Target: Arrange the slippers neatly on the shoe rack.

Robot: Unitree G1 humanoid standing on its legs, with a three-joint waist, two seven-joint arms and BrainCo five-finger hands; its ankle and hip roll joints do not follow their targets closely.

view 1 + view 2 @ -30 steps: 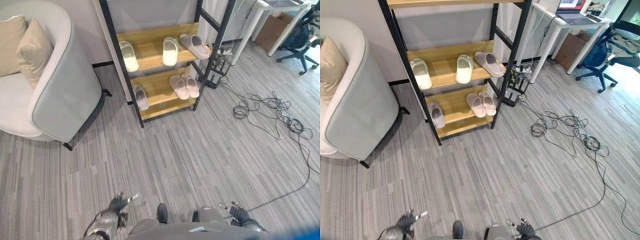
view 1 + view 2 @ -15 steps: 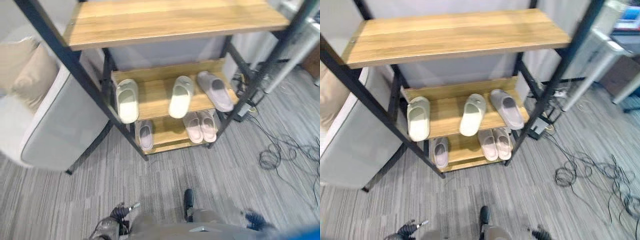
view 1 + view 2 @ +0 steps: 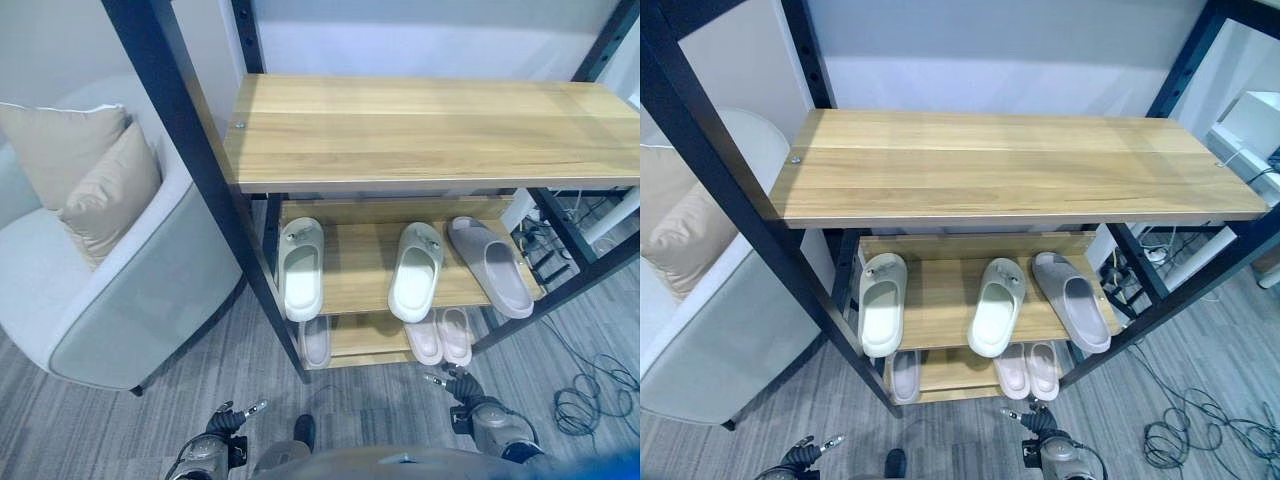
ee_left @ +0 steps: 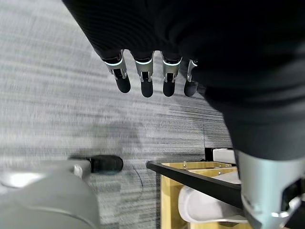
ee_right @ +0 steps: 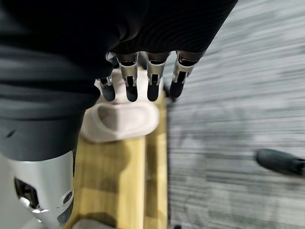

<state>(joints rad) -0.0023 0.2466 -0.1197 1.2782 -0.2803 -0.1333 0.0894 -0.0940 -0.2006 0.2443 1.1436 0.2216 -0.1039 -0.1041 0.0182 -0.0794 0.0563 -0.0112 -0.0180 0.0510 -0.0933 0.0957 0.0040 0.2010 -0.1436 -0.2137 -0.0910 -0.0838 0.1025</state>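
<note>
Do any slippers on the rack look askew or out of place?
Yes: on the middle shelf the grey slipper lies angled, unlike the two pale ones beside it. On the bottom shelf a single slipper sits apart from the pink pair.

Wooden shoe rack [image 3: 430, 125], slippers [image 3: 415, 272] on lower shelves

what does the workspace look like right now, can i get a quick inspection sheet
surface: shoe rack with black frame and wooden shelves; top shelf bare.
job's things: middle shelf holds two pale green slippers set apart, and a grey slipper lying askew. Bottom shelf holds a pink pair side by side and one more slipper to its left.
clutter: nothing seen.
robot hands: left robot hand and right robot hand both low in front of the rack, fingers straight, holding nothing.
cables: loose coil on the floor right of the rack.
surroundings: grey armchair with beige cushions left of the rack; grey striped floor.
</note>
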